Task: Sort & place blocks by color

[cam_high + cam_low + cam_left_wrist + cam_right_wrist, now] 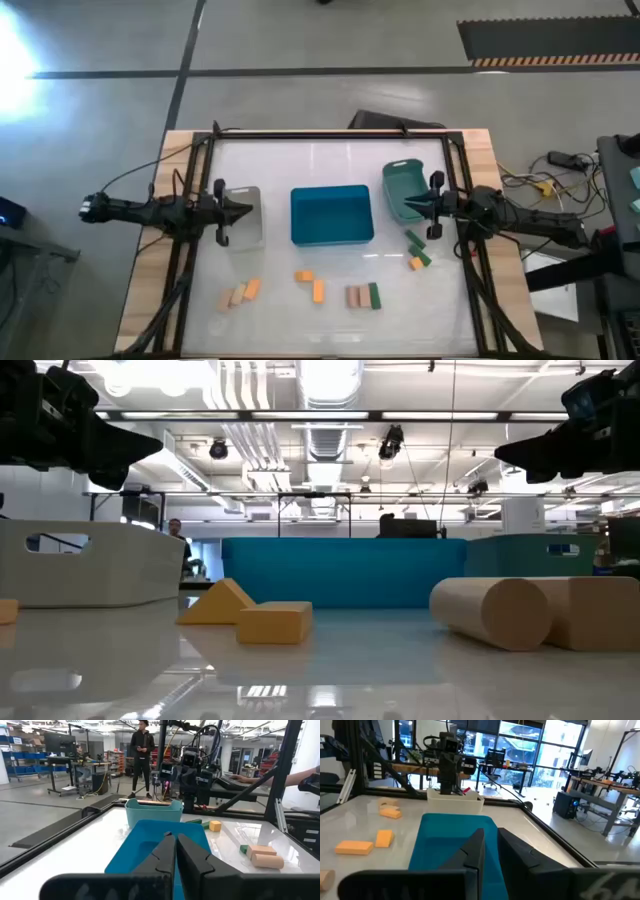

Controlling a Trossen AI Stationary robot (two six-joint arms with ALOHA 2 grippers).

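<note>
Colours across the glossy white table [330,165]

The middle rectangular plastic bin [331,215] is bright blue, the right-hand tub [403,189] teal, the left-hand bin [246,215] translucent pale. The small wooden blocks [318,290] are orange, pale tan and dark green. The table is edged in light wood with a black frame; both claws are black.

Three bins [331,215] stand in a row across the table [480,150] — the blocks [318,290] lie scattered before them.

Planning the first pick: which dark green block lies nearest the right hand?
The dark green rectangular block just below the right hand, beside the teal bin; the other green ones sit farther.
</note>
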